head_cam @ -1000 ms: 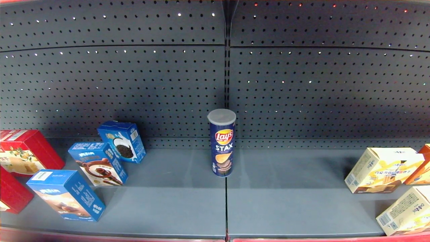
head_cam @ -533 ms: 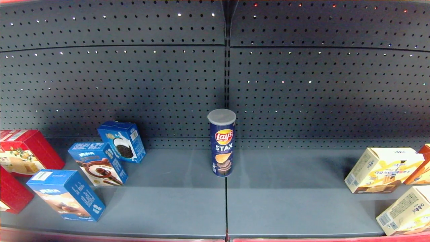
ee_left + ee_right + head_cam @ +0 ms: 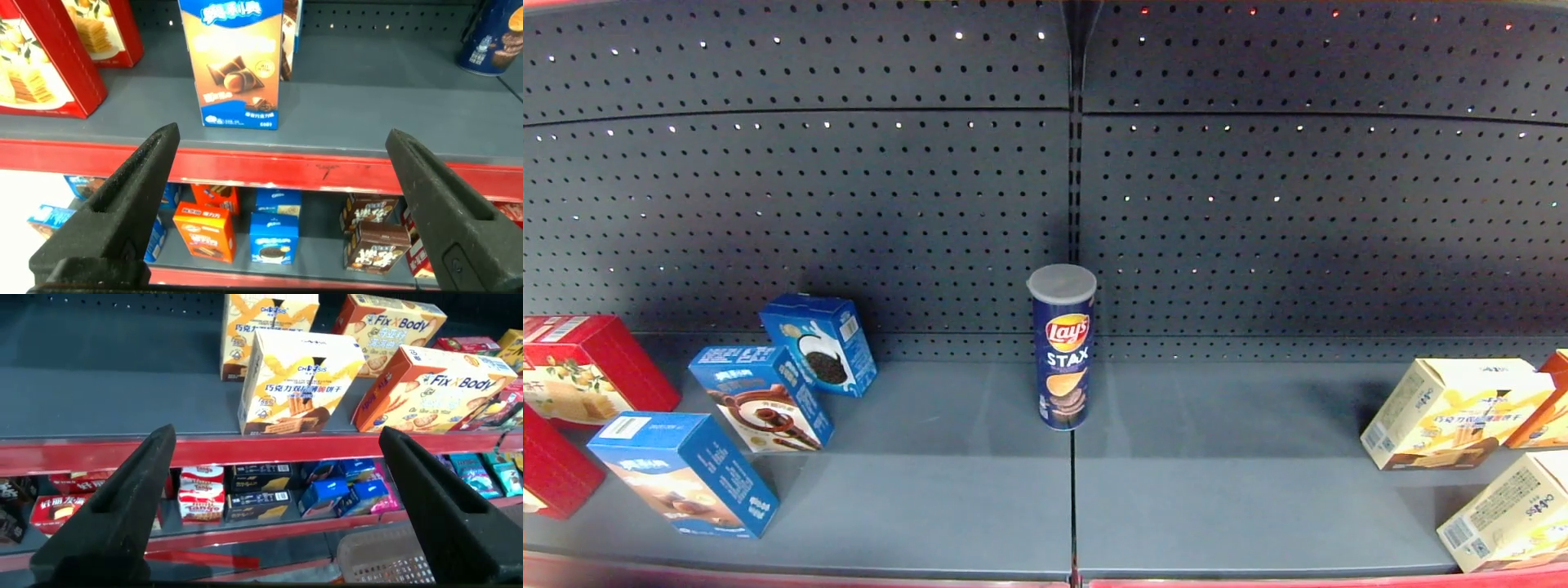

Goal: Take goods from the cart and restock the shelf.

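- Across the shelf [image 3: 947, 490], nothing has moved in the last second: boxes and can sit in the same spots and no arm enters the head view. My read is that it's a pause between placements.
- Left end: two red boxes [image 3: 580, 371], then three blue boxes [image 3: 682, 474] standing in a loose staggered row running near to far, each turned at an angle.
- Left gripper [image 3: 282, 135]: fingers spread wide, nothing held. It hovers in front of the red front lip [image 3: 327, 167], level with the nearest blue box.
- Centre: chip can [image 3: 1062, 347] stands upright with its lid on, on the seam between the two shelf panels and well apart from both box groups. It's probably already restocked.
- Right end: two yellow boxes [image 3: 1445, 412], with an orange box [image 3: 1543, 408] touching the far one.
- Right gripper [image 3: 278, 433]: also released and empty, facing the near yellow box from outside the lip.
- Mesh basket [image 3: 384, 559] sits low on the right, likely the cart, so the next pick probably starts there.
- Surface: flat grey metal deck with wide bare stretches either side of the can. Perforated back panel [image 3: 849, 204] behind, stocked lower shelf [image 3: 274, 233] below.
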Robot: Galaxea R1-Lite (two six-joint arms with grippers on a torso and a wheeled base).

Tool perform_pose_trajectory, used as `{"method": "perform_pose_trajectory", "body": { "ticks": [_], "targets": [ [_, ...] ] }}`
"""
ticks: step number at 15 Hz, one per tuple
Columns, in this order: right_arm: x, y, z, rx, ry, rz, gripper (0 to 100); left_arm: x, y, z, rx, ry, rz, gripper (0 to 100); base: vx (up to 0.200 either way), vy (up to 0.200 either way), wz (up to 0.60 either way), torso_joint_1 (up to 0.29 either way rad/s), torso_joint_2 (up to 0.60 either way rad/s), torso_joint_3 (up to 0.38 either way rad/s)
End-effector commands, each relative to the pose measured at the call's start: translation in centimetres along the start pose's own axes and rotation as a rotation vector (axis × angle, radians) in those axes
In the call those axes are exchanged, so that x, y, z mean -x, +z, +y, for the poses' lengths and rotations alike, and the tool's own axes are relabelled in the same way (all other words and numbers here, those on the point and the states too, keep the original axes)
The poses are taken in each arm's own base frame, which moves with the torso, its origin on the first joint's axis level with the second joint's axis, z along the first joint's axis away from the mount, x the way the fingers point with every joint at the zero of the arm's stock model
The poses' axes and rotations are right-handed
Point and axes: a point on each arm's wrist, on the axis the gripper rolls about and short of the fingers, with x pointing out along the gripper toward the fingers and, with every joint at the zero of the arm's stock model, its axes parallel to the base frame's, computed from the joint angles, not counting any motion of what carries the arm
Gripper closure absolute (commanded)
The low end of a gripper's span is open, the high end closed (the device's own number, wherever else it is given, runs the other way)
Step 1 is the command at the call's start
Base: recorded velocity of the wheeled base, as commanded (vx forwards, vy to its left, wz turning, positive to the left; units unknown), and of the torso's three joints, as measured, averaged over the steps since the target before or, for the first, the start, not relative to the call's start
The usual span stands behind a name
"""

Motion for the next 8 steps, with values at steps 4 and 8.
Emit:
{"method": "perform_pose_trajectory", "body": {
  "ticks": [4,8],
  "targets": [
    [0.15,-0.2,0.09,0.003,-0.001,-0.01,0,0.0,0.05,0.0,0.0,0.001,-0.001,0,-0.2,0.0,0.0,-0.079,0.19,0.102],
    [0.16,-0.54,0.16,0.011,-0.003,-0.012,0,-0.01,0.01,0.0,0.0,0.001,0.001,0,-0.1,0.0,0.0,-0.127,0.26,0.15]
  ]
}}
